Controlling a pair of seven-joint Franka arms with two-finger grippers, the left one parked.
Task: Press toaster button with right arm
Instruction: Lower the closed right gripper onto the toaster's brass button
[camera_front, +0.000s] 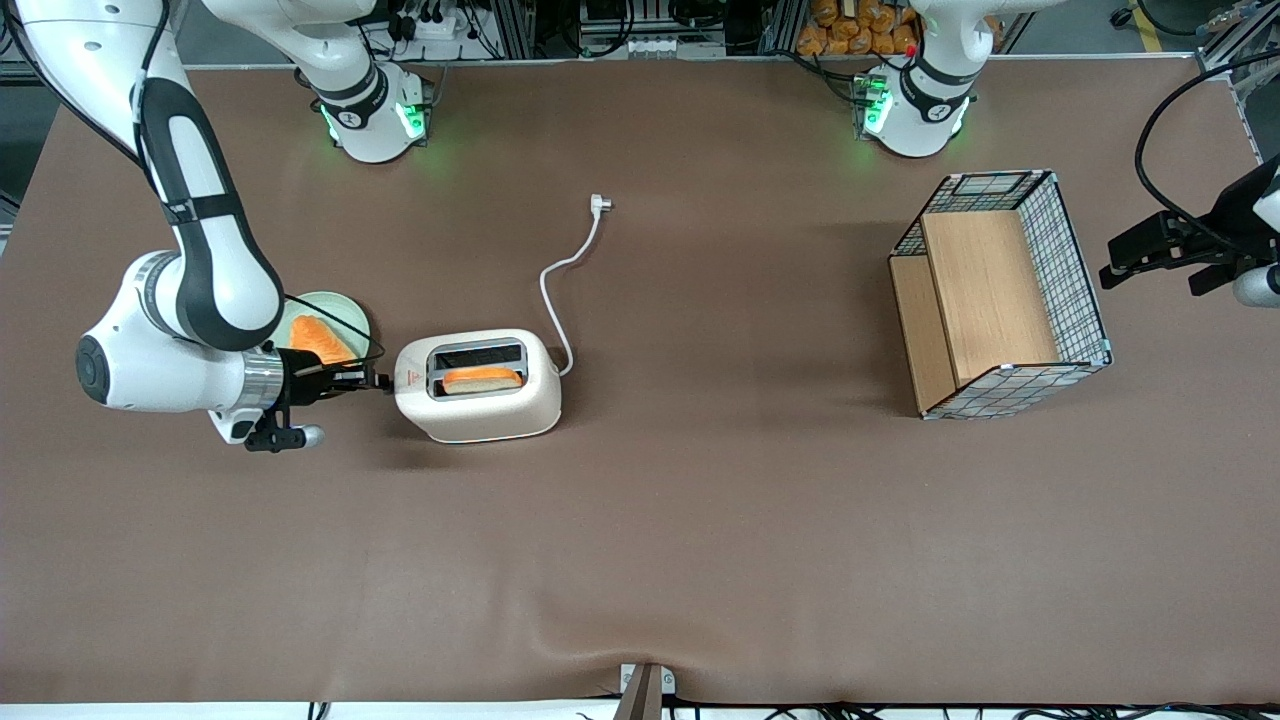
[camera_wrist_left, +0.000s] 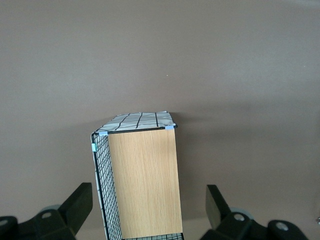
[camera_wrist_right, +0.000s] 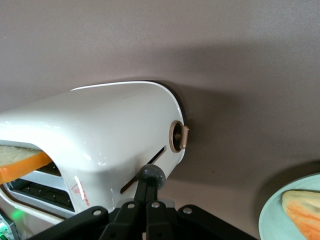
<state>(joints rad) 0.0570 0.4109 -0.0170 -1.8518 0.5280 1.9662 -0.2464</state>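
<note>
We start at the working arm's end of the brown bench (camera_front: 640, 560). The big white and black robot arm (camera_front: 210, 250) is bent low over it. Its small black two-finger end effector (camera_front: 365, 381) tilts down and points at the short end of the toaster.

Close to the arm, a bit farther from the front camera than the end effector, there is a round pale green plate (camera_front: 357, 315). A slice of bread with an orange top (camera_front: 318, 340) lies on it.

Next comes the cream-white rounded two-slot toaster (camera_front: 480, 415). It stands on the bench just beside the end effector. A slice of toast (camera_front: 483, 378) sits in the slot nearer the front camera. A small red triangle sticker (camera_front: 408, 381) marks the end that the arm faces. On that end, the wrist view shows the tiny grey round button (camera_wrist_right: 151, 174) sticking out of a slot. A bronze dial (camera_wrist_right: 177, 136) is near it.

In that view the two fingers look pinched together with nothing between them. Their tips touch the button.

The white cord (camera_front: 560, 270) runs from the toaster away from the front camera, and its plug (camera_front: 600, 203) lies loose on the bench. Toward the parked arm's end sits a wire mesh basket with wooden boards (camera_front: 1080, 260).

We think the reach is done and the press is the step in hand. The button looks about midway along its slot, so we judge it is partly pushed down. The next move needs a slow, straight push down along the slot. The tips must stay on the little button, since it is round and could slip away, and the light toaster could slide.
</note>
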